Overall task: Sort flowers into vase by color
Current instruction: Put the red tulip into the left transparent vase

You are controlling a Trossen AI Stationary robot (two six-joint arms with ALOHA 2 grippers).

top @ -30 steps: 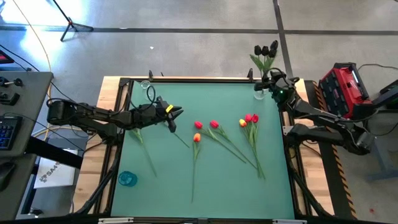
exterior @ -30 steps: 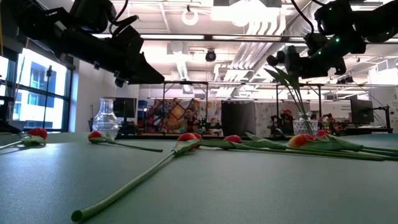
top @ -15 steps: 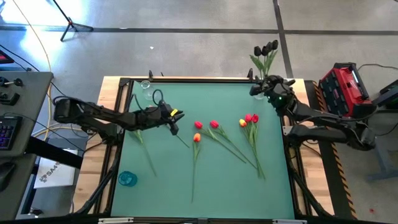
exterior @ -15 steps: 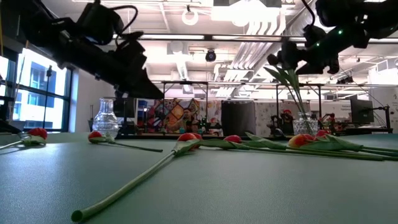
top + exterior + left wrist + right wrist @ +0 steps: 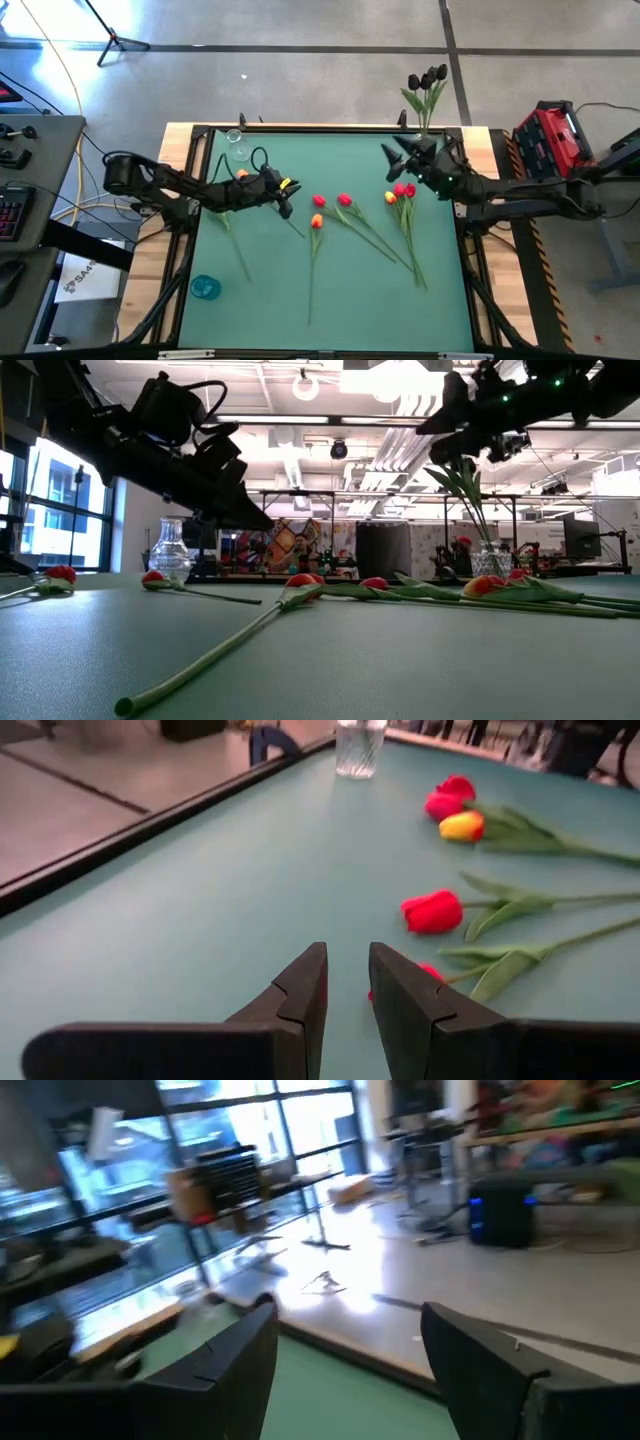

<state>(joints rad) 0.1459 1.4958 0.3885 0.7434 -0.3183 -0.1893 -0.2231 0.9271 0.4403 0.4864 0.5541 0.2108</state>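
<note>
**Dark tulips sorted, reds and oranges left on the mat**

Dark-headed tulips (image 5: pixel 428 78) already stood in a clear vase (image 5: pixel 421 140) at the far right corner of the table (image 5: pixel 350 290), and we judged that colour finished. Everything else lay flat on the green surface: two red tulips (image 5: pixel 331 201) and an orange one (image 5: pixel 316 222) near the middle, and a cluster of red (image 5: pixel 404 189) with one yellow-orange head (image 5: pixel 390 197) further right. Another stem (image 5: pixel 232 240) lay on the left side; an orange head showed beside the left arm.

A second clear vase (image 5: pixel 236 146) at the far left corner looked empty, though from above we were not sure. A small blue object (image 5: pixel 205 287) sat at the near left.

Our right gripper (image 5: pixel 397 157) hung with its fingers spread wide and nothing between them, just beyond the right-hand cluster. Our left gripper (image 5: pixel 346 982) hovered low, left of the middle tulips, its fingers a narrow gap apart and holding nothing.

We reckoned roughly a third done, with red and orange left to gather.
</note>
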